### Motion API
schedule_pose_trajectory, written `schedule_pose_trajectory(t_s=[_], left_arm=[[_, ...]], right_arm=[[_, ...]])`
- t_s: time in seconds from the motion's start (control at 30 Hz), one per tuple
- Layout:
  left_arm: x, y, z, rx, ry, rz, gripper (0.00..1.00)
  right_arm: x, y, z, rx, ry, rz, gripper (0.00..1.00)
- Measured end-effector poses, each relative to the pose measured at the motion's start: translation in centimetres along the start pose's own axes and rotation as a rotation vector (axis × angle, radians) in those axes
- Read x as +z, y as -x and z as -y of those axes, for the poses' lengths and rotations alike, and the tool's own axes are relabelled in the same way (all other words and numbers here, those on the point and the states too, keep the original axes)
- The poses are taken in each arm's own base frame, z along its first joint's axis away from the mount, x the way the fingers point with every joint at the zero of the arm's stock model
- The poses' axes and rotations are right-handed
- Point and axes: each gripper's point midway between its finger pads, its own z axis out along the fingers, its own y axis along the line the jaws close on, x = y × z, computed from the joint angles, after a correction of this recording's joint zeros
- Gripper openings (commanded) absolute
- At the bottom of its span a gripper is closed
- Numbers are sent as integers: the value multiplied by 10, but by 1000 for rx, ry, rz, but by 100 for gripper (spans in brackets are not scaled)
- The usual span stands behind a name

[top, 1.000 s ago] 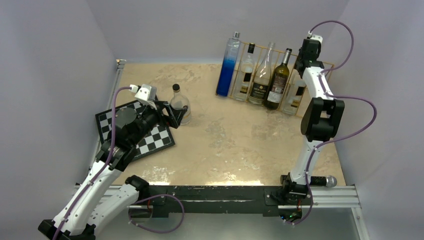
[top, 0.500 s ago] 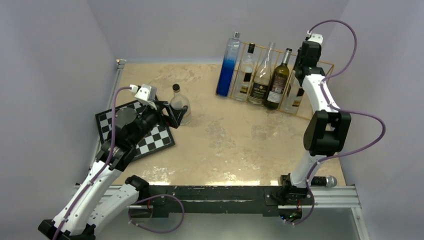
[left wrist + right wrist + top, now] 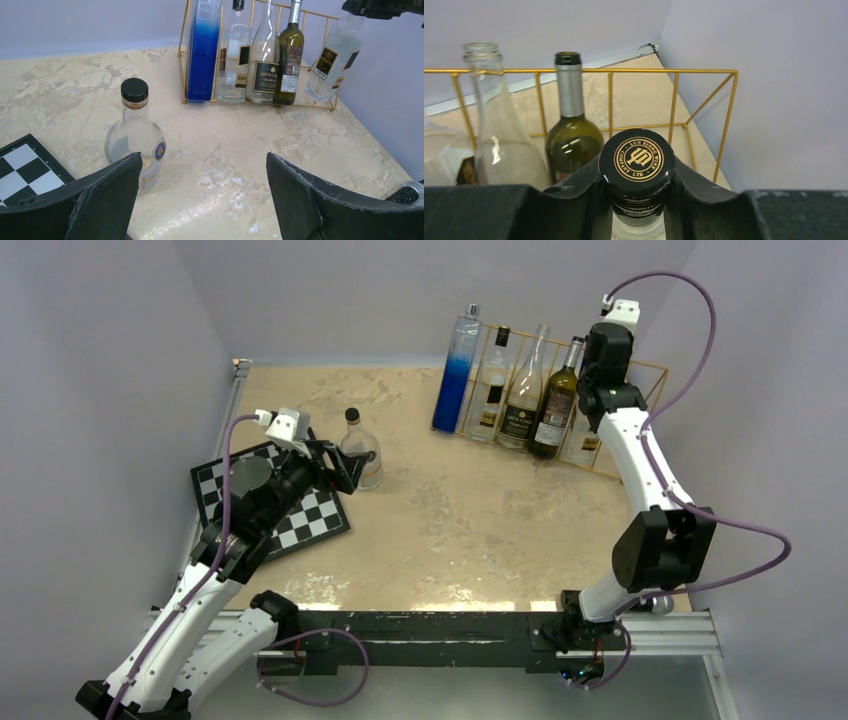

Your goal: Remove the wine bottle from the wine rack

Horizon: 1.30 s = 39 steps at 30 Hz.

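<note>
lower left of the overhead view, the left gripper [image 3: 202,165] hangs wide open and empty, just beside a squat bottle [image 3: 134,135] by the checkerboard [image 3: 22,165]. upper right, on a long-stretched arm, the right gripper [image 3: 638,197] is clamped on the black-capped neck of the end wine bottle [image 3: 335,57]. the bottle tilts, its base raised off the bottom of the wine rack [image 3: 624,71]: gripped, and the lift-out is already under way.
</note>
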Motion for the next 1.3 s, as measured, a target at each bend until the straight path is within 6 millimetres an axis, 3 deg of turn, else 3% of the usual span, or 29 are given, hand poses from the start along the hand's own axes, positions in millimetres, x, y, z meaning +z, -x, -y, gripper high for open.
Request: schedule_pose_trajectory(t_s=[0.3,0.5,0.6,0.87,1.3], left_arm=[[-10,16,-13,7,79,71,96],[-26,31,-24,3,150,148,96],[-31,36,-32,-2,197,178,96],[-48,42,-52,-10,306,242,95],[-84,61,-89,-44,533,370,96]], right_arm=[[-68,2,-29,-33,134,49,0],[-125,-6,-60,4,348,81,0],[-152,-18,-88,10,492,87,0],[-243,-75,-192,-80,1045,89,0],[-383,-109,-304,-182,1628,149,0]])
